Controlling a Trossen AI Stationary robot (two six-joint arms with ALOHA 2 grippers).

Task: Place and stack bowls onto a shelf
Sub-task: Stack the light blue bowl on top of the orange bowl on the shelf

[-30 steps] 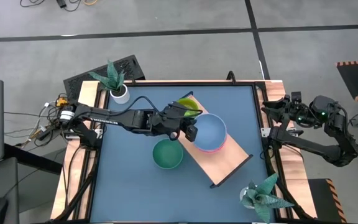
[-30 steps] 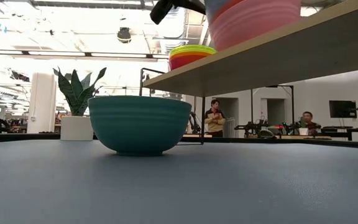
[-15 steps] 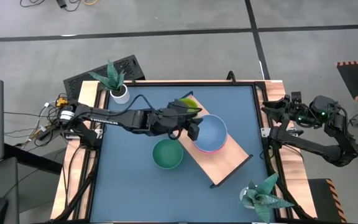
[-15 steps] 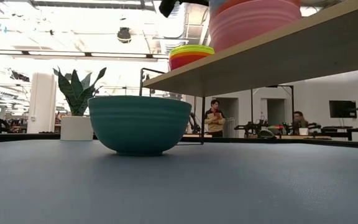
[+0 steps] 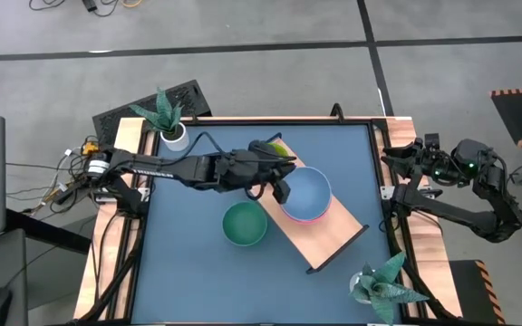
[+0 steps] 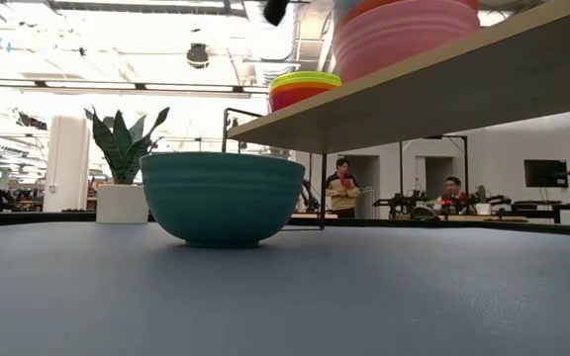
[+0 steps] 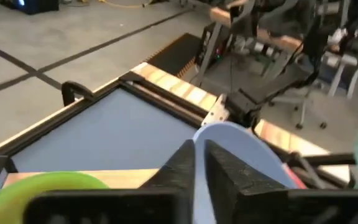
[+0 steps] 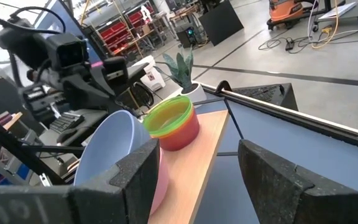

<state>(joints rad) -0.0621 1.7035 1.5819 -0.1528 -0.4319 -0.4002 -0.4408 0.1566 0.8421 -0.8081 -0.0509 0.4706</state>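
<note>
The left pincer [image 5: 282,190] is clamped nearly closed on the rim of the blue bowl [image 5: 306,191], which sits in the pink bowl [image 6: 404,38] on the shelf [image 5: 333,237], while the right pincer [image 5: 393,159] waits wide open beside the desk [image 5: 188,263].

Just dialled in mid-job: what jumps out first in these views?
The left gripper sits at the rim of the blue bowl, which is nested in a pink bowl mid-way along the shelf; its fingers look nearly shut. A teal bowl stands alone on the tabletop beside the shelf, and a yellow-green and red stack sits at the shelf's far end. The right gripper, open, waits off the table's right edge.
</note>
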